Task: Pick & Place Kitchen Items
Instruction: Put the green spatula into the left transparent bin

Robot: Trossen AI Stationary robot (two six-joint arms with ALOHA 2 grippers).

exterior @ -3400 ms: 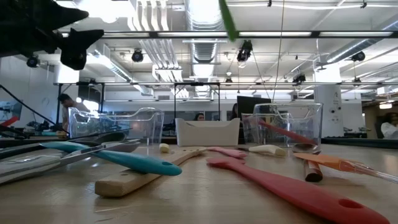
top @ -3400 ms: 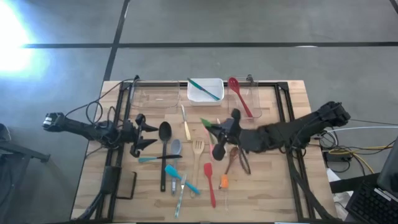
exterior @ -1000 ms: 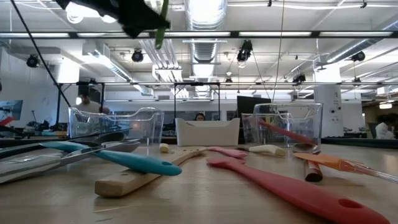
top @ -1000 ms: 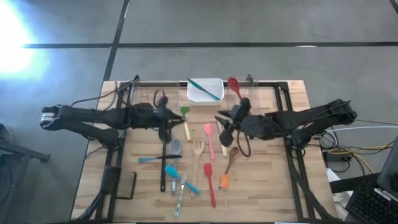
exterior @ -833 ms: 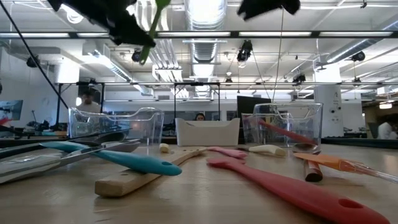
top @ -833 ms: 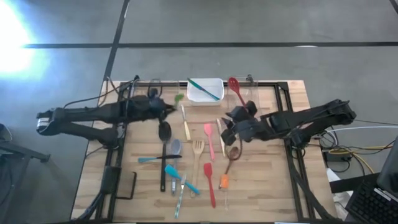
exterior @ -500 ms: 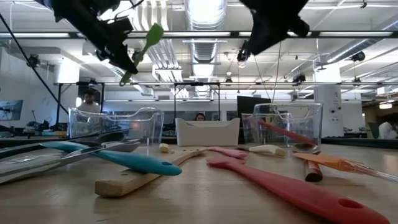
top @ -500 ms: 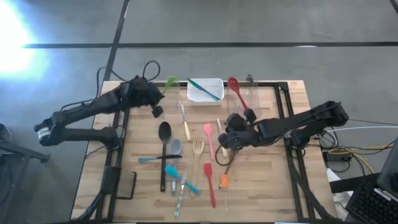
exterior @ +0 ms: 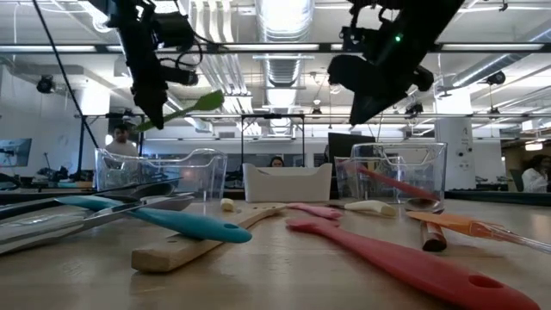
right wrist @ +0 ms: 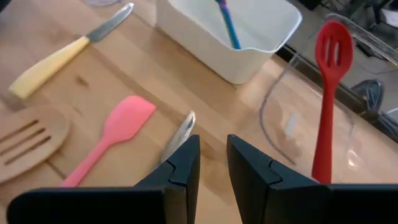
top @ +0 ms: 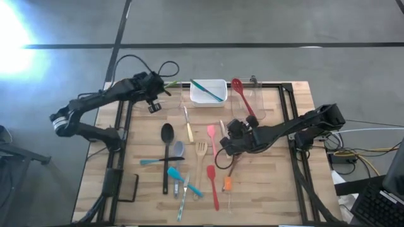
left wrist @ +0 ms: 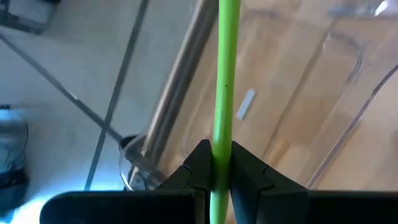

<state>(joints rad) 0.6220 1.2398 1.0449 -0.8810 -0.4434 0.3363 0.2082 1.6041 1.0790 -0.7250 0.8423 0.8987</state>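
My left gripper (top: 158, 85) hangs over the clear tub (top: 151, 99) at the table's far left, shut on a green utensil (exterior: 185, 109). My right gripper (right wrist: 213, 163) stands slightly open above the table's middle with nothing between its fingers. Just beyond its tips lie a pink spatula (right wrist: 118, 124) and a small metal-tipped utensil (right wrist: 180, 132). A wooden fork (top: 201, 151), a black ladle (top: 166, 148) and a cream-handled knife (top: 188, 126) lie flat on the table. A red slotted spoon (top: 243, 98) leans in the right clear tub (top: 255, 101). My left gripper pinches the green utensil's slim handle (left wrist: 221, 140) between its two fingers, which lie across it and slant down from the near side. The utensil is lifted clear above the clear tub, slanting, its longer part (left wrist: 227, 56) reaching out past the fingertips.
A white tub (top: 208, 94) with a teal utensil inside stands at the far middle. Several more utensils in teal, red and orange lie toward the near edge (top: 189, 183). A black frame (top: 126, 126) runs along both sides of the table.
My left gripper has swung from the table's middle toward the far left corner and tipped downward, and now holds the green utensil, which was at my right gripper before. My right gripper has sunk toward the table and tipped down over the pink spatula.
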